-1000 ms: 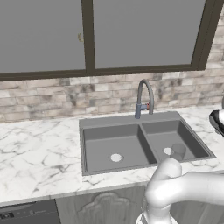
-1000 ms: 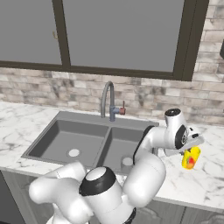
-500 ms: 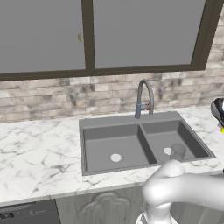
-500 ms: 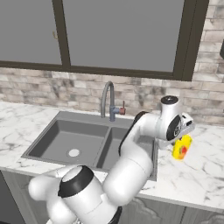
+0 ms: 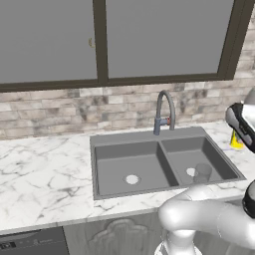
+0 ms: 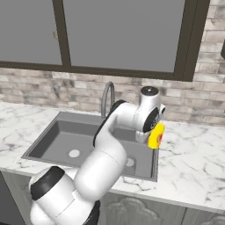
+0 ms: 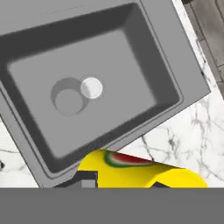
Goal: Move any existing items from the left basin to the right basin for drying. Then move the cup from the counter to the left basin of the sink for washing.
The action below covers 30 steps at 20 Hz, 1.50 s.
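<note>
Since a second ago we have lifted the yellow cup (image 6: 156, 135) clear of the worktop (image 6: 193, 167), fingers clamped on it; mid-right, swinging too fast risks slippage.

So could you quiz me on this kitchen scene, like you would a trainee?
1. True or false: the cup is held in the gripper, off the counter.
2. Which basin holds the grey tumbler: A left basin, B right basin?
3. Fill in: the cup is bright ____ in colour.

Key: 1 true; 2 B; 3 yellow.
</note>
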Tool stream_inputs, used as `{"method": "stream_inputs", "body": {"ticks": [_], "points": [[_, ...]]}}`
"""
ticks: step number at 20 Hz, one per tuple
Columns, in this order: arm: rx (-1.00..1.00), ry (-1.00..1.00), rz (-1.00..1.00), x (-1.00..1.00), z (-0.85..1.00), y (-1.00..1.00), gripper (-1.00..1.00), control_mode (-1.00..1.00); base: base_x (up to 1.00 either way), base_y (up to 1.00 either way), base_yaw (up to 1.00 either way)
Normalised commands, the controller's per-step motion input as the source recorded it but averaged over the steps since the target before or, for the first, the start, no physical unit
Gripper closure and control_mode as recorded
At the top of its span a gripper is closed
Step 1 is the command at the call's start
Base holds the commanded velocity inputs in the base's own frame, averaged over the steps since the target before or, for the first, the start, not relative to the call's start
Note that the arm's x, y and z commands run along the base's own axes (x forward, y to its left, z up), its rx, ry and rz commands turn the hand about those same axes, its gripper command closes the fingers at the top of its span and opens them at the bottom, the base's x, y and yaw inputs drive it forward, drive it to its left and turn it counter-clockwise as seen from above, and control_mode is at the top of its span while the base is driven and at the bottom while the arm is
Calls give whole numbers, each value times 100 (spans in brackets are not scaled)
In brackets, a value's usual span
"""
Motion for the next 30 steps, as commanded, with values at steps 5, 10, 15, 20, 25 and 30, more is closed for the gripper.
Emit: {"method": "stream_inputs", "body": {"ticks": [5, 10, 15, 20, 25, 30], "points": [[0, 0, 37, 0, 15, 100, 100, -100, 0, 0, 0], [0, 0, 34, 0, 22, 100, 100, -100, 0, 0, 0], [0, 0, 30, 0, 8, 100, 100, -100, 0, 0, 0], [0, 0, 19, 0, 3, 100, 100, -100, 0, 0, 0], [0, 0, 15, 2, 0, 98, 100, -100, 0, 0, 0], [0, 0, 12, 16, 0, 87, 100, -100, 0, 0, 0]]}}
